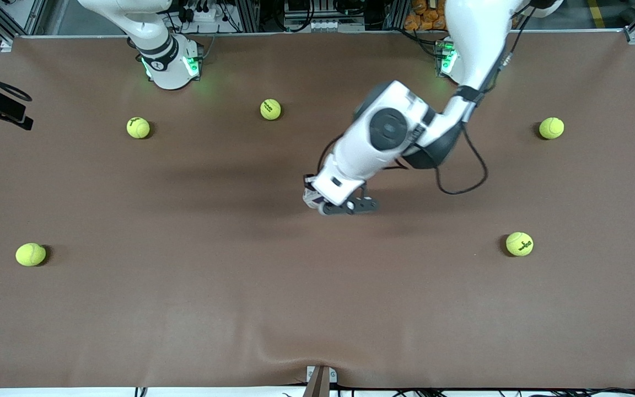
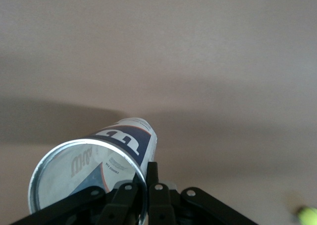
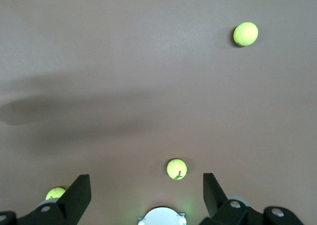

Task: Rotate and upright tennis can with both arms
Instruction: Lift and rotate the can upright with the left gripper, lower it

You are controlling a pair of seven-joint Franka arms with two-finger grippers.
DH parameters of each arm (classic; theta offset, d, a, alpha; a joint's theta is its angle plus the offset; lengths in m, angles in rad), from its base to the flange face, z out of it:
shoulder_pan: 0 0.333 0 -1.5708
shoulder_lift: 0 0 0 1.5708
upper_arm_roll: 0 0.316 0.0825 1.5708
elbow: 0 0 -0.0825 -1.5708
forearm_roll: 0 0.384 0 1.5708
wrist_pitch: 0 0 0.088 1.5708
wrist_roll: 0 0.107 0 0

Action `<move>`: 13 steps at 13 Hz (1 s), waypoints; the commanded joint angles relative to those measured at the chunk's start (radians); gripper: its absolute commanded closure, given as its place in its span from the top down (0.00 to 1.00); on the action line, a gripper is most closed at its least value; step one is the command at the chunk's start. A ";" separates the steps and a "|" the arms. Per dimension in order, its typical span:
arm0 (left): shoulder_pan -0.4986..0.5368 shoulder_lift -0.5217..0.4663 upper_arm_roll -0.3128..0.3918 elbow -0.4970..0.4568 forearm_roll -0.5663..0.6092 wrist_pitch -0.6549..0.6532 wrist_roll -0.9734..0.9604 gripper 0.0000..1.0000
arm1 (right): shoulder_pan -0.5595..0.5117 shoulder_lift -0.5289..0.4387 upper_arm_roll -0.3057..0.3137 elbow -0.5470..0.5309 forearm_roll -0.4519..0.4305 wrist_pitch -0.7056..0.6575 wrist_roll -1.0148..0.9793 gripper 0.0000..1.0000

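Note:
The tennis can (image 2: 124, 140) is a clear cylinder with a white and dark-blue label and a silver rim (image 2: 74, 148). It lies tilted low over the brown table in the left wrist view. My left gripper (image 2: 144, 173) is shut on its rim, one finger inside and one outside. In the front view the left gripper (image 1: 345, 207) is over the middle of the table, and only a small part of the can (image 1: 311, 197) shows beside the hand. My right gripper (image 3: 145, 178) is open and empty, high over the table by its own base (image 1: 170, 66). It shows at the left edge of the front view.
Several yellow-green tennis balls lie apart on the brown table (image 1: 185, 309): three (image 1: 138, 127) (image 1: 270, 109) nearer the bases and two nearer the camera (image 1: 519, 243) (image 1: 31, 254). A black cable (image 1: 461, 190) hangs from the left arm.

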 commanded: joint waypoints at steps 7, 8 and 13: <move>-0.151 0.076 0.012 0.035 0.338 -0.002 -0.239 0.84 | 0.010 -0.003 -0.006 0.009 -0.005 -0.004 0.002 1.00; -0.154 0.075 0.012 0.036 0.338 -0.002 -0.236 1.00 | 0.008 -0.003 -0.006 0.011 -0.003 -0.002 0.002 1.00; -0.145 -0.022 0.012 0.036 0.337 -0.141 -0.232 1.00 | 0.010 -0.003 -0.006 0.011 0.002 -0.002 0.005 1.00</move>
